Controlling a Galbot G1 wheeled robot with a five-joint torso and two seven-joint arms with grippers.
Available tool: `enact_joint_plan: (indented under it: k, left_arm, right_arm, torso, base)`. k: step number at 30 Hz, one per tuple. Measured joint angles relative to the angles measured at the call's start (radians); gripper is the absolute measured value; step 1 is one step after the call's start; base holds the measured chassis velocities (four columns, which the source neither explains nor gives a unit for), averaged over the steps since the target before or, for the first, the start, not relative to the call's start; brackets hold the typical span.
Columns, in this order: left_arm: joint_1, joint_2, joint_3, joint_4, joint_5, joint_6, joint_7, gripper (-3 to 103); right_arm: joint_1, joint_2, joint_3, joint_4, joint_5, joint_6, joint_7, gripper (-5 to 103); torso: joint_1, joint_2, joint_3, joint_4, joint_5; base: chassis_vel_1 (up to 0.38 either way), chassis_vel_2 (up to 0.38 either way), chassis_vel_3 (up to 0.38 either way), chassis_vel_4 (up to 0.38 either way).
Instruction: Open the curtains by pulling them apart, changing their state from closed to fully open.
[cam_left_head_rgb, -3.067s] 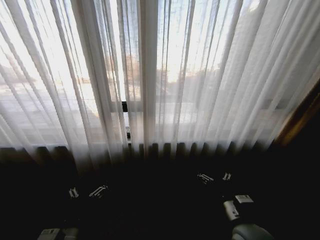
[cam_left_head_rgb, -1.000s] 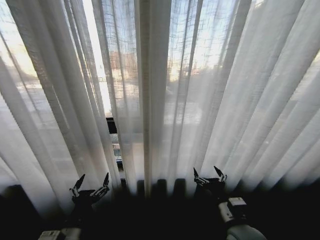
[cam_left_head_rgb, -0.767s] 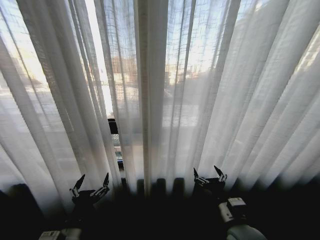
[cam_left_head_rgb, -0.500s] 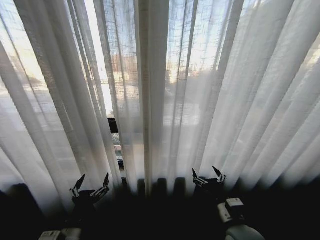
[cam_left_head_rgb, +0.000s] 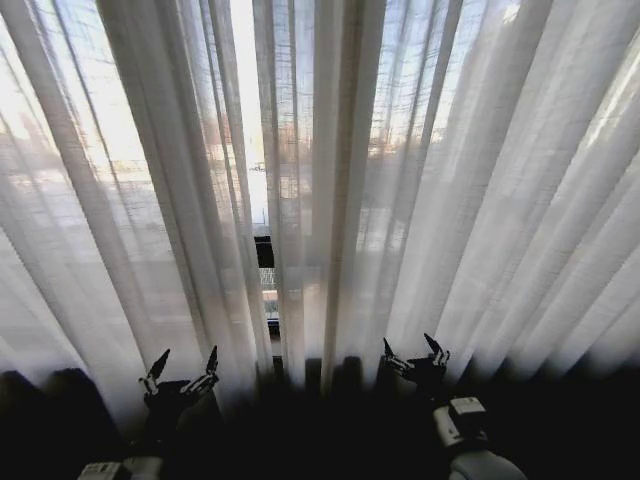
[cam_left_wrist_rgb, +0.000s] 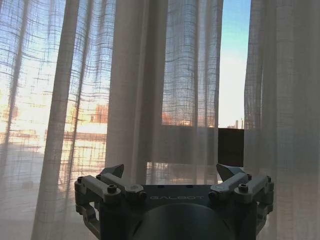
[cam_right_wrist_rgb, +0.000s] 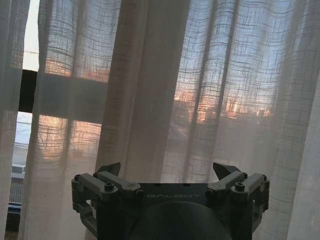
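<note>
Two spread tools, left tool (cam_left_head_rgb: 183, 362) and right tool (cam_left_head_rgb: 411, 351), face the finely woven, pleated sheer curtains (cam_left_head_rgb: 400, 180).

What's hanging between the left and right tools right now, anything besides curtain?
Only the curtains: in the head view, the thick overlapped pleat and narrow centre gap hang between the open left tool and open right tool, neither gripping fabric.

One brand word reads in these views, and it appears twice.
We read "GALBOT" in raised capitals on the dark body of the left gripper (cam_left_wrist_rgb: 172, 172), low in the centre of the left wrist frame, and the same "GALBOT" on the body of the right gripper (cam_right_wrist_rgb: 170, 170), low in the centre of the right wrist frame; in the head view we make out no lettering.
</note>
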Motion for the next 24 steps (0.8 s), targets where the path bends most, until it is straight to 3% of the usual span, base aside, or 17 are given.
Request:
enact_joint_plan:
  k: [16,24]
  left_arm:
    - [0.015,-0.007,-0.005,-0.006,0.000,-0.014,0.000,100]
    - [0.016,-0.010,-0.004,-0.006,0.001,-0.018,0.000,100]
  right_arm:
    - [-0.002,0.002,-0.023,-0.009,-0.018,0.031,-0.004,100]
    - [0.002,0.002,-0.025,-0.012,-0.014,0.052,-0.001,100]
  torso:
    - [0.000,0.000,0.000,0.0002,-0.0002]
    - [0.001,0.000,0.000,0.0001,0.0001]
  base:
    - [0.330,0.365,-0.338,-0.360]
    - [0.068,0.149,-0.041,-0.200]
